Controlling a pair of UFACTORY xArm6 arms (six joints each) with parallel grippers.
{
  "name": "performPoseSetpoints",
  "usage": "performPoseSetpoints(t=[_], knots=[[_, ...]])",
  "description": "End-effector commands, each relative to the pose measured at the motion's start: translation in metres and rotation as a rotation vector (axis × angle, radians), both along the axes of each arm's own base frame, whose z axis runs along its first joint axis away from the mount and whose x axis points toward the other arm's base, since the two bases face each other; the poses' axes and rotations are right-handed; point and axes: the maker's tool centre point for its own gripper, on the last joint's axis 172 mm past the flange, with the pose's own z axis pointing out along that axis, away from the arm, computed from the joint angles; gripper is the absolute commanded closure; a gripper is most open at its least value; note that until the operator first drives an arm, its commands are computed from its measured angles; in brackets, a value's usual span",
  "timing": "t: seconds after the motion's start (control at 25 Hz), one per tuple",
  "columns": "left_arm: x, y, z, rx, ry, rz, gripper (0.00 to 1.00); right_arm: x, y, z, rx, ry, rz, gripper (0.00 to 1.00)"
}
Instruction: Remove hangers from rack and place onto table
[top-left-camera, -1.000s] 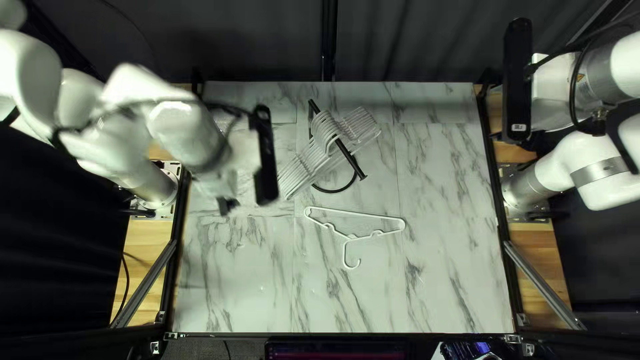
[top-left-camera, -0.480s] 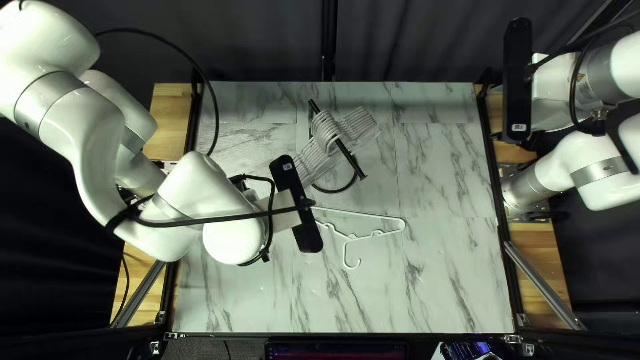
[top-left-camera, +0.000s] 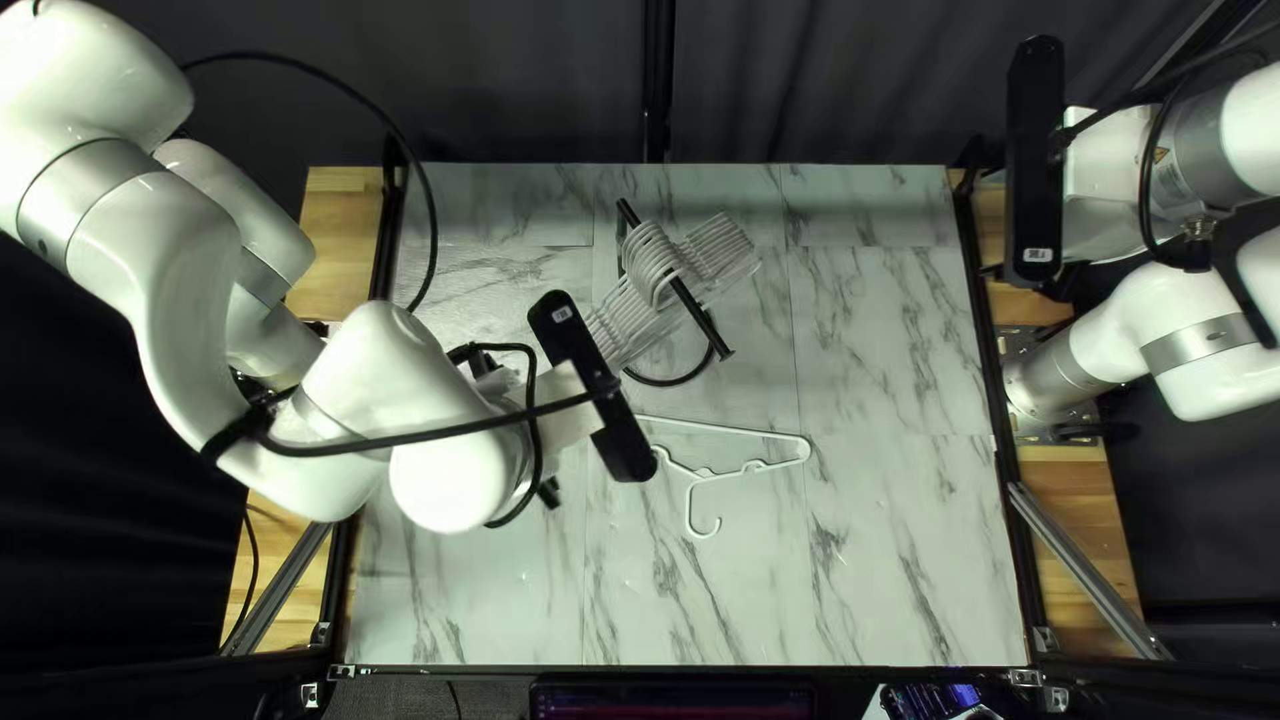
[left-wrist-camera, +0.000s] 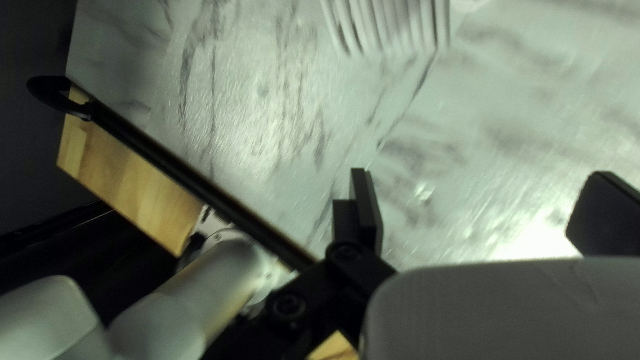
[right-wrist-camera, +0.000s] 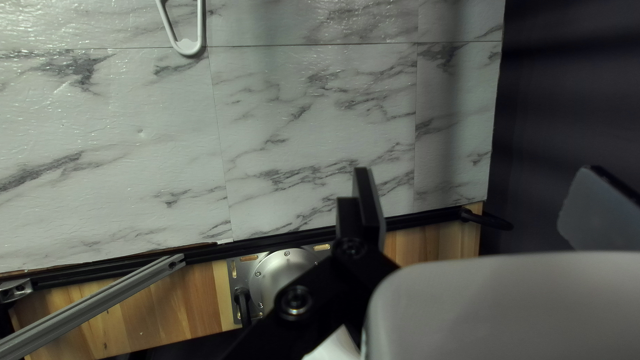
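Note:
Several white hangers (top-left-camera: pixel 654 267) hang bunched on the black rack (top-left-camera: pixel 700 320), back of the table's centre. One loose white hanger (top-left-camera: pixel 754 467) lies nearer, its left end hidden by my left arm's camera. My left gripper (top-left-camera: pixel 550 494), mostly covered by its arm, is left of that hanger. In the left wrist view, my left gripper (left-wrist-camera: pixel 483 210) is open and empty above bare marble, with the bunched hangers (left-wrist-camera: pixel 390 27) well ahead. My right gripper (top-left-camera: pixel 1058 283) is raised by the right edge; its wrist view shows my right gripper (right-wrist-camera: pixel 480 200) open, holding nothing, the loose hanger's end (right-wrist-camera: pixel 189 47) far off.
Marble table (top-left-camera: pixel 907 560) surface extends around the rack and loose hanger. Black rails (top-left-camera: pixel 1003 467) border it, with wooden boards (top-left-camera: pixel 1087 534) and grey diagonal struts outside them. My left arm (top-left-camera: pixel 160 254) reaches over the left edge.
My left arm swung toward the table's near side and the loose hanger, then shifted slightly left. Its camera now covers that hanger's left end. My right arm and the hangers stayed put.

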Motion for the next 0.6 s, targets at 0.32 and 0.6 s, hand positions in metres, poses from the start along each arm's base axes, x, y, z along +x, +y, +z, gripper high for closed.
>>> performPoseSetpoints(t=[0.32, 0.6], knots=[[0.015, 0.006, -0.004, 0.011, -0.035, 0.066, 0.00, 0.000, 0.000, 0.000, 0.000, 0.000, 0.000, 0.00], [0.026, 0.016, -0.034, -0.023, -0.096, -0.056, 0.00, 0.000, 0.000, 0.000, 0.000, 0.000, 0.000, 0.00]])
